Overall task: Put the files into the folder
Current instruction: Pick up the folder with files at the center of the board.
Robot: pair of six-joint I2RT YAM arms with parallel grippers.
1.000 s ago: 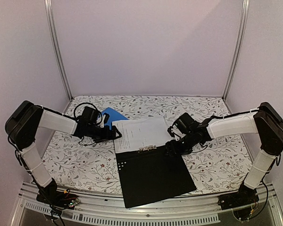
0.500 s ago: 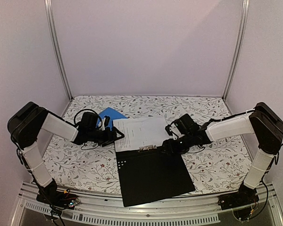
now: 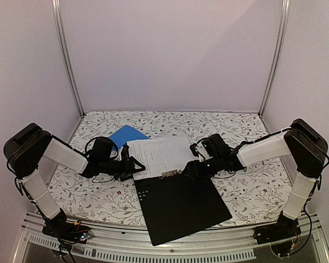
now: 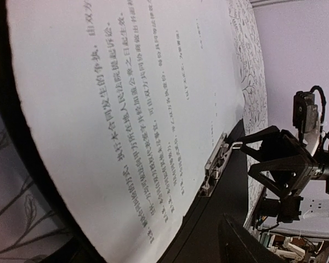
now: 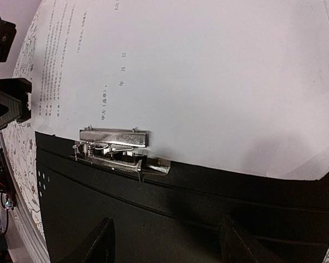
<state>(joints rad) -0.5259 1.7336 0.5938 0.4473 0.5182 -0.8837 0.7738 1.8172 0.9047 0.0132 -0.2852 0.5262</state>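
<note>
Pale lilac walls enclose a table covered by a floral cloth (image 3: 98, 192). At the centre of the top view the folder (image 3: 181, 211) lies open with its black inside facing up, the lower half bare. The files (image 3: 159, 153), white sheets with a few lines of print, rest on its upper half. The metal clip (image 3: 170, 173) sits at their lower edge, and in the right wrist view its bar overlaps the paper.

The corner of a blue folder (image 3: 123, 134) shows from behind the sheets at upper left.

The left gripper (image 3: 135, 164) is at the left edge of the sheets, turned on its side. Only one of its fingers (image 4: 247, 244) shows in its own camera, so I cannot tell whether it has hold of anything.

The right gripper (image 3: 187, 167) is at the folder's right edge beside the clip. Its fingers (image 5: 98, 244) are spread apart above the black surface and hold nothing.
</note>
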